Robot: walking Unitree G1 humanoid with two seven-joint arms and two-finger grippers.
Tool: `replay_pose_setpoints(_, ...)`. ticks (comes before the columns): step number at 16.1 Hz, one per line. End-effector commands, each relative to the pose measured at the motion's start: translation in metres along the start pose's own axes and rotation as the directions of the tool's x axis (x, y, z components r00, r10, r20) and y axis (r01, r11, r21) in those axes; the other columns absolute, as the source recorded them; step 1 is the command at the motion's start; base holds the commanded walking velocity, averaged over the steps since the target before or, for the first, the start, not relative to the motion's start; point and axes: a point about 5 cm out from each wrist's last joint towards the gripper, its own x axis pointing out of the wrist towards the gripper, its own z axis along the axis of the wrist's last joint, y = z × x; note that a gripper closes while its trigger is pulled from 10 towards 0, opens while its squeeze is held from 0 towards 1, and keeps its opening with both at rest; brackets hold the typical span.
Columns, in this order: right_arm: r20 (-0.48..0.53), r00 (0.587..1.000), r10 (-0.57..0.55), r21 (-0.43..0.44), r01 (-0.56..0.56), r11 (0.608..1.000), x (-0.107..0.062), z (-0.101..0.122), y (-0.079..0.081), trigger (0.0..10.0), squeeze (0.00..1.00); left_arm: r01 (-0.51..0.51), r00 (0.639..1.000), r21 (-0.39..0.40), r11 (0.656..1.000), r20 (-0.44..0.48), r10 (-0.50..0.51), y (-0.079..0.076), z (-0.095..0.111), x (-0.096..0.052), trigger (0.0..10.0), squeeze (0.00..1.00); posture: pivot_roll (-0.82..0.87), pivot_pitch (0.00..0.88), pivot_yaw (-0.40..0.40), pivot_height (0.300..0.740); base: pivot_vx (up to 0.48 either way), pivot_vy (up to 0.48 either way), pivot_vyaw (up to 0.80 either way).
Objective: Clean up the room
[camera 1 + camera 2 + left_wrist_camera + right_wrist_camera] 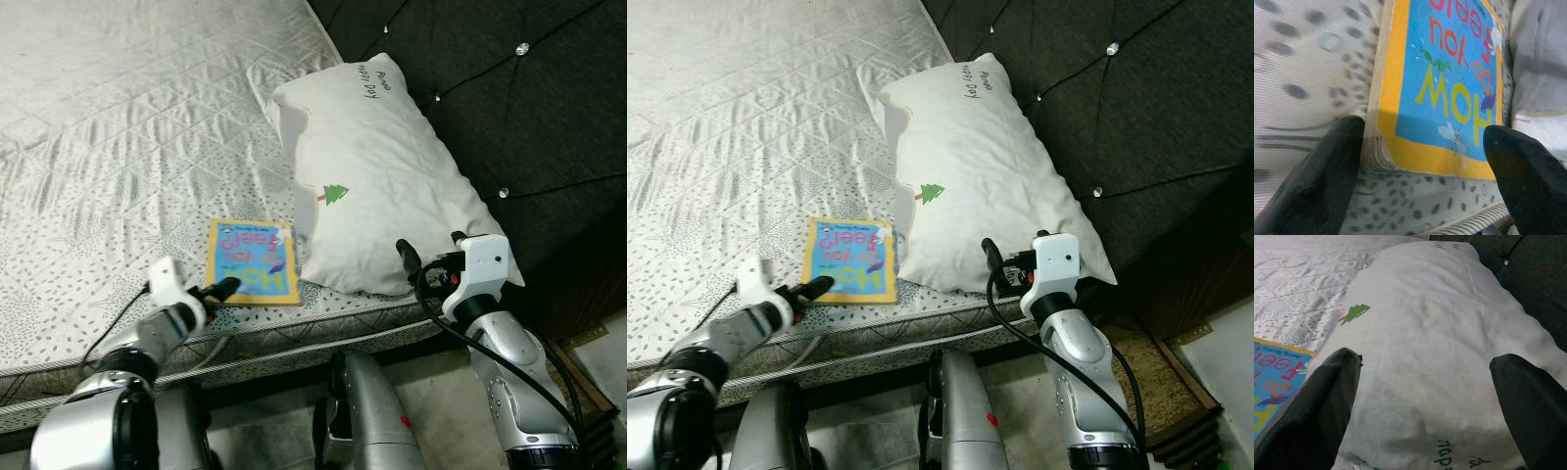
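beside the pillow (382, 181), flat on the bed (118, 127) near its front edge, lies the book (253, 260), a small board book with a yellow border and blue cover, its far side edge almost touching the pillow's lower corner. the left gripper (217, 292) sits at the book's near corner, away from the pillow; in the left wrist view its fingers (1317, 181) are spread wide, one at the corner by the worn page edges, the other off toward the pillow side, nothing held yet. the right gripper (421, 266) hovers at the pillow's near end, fingers (1322, 396) wide apart with the pillow between them but not pinched. the book looks stiff, thick-paged and light, so it should lift as one rigid slab; its glossy cover may be slippery, and the soft mattress will give under a finger. the best hold is probably across the thickness at the near edge, one finger slid under the corner where it overhangs the quilting. the pillow is soft and bulky and would bunch under a pinch.
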Motion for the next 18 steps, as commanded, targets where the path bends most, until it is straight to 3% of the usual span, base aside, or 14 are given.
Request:
replay_pose_setpoints(1,-0.014,1.0,-0.021,-0.006,0.021,1.0,-0.003,-0.003,-0.006,10.0,0.0,0.004,0.999,0.008,1.0,-0.034,-0.004,-0.002,-0.005,0.001,10.0,0.0,-0.15,0.166,-0.095,0.567,0.0,0.0,0.0)
replay_pose_setpoints(12,-0.013,1.0,-0.024,0.003,0.024,1.0,-0.004,-0.005,-0.004,10.0,0.0,0.077,0.995,-0.015,0.997,-0.063,-0.078,0.001,-0.015,-0.003,10.0,0.0,-0.13,0.167,-0.082,0.567,0.0,0.0,0.0)
replay_pose_setpoints(15,-0.013,1.0,-0.017,0.017,0.018,1.0,-0.002,-0.007,0.0,10.0,0.0,0.126,0.99,-0.06,0.99,-0.063,-0.129,0.005,-0.024,-0.016,10.0,0.0,-0.09,0.162,-0.078,0.567,0.0,0.0,0.0)
replay_pose_setpoints(18,-0.009,1.0,-0.009,0.029,0.009,1.0,0.004,-0.009,0.004,10.0,0.0,0.148,0.987,-0.078,0.986,-0.057,-0.153,0.01,-0.035,-0.047,10.0,0.0,-0.06,0.144,-0.075,0.567,0.0,0.0,0.0)
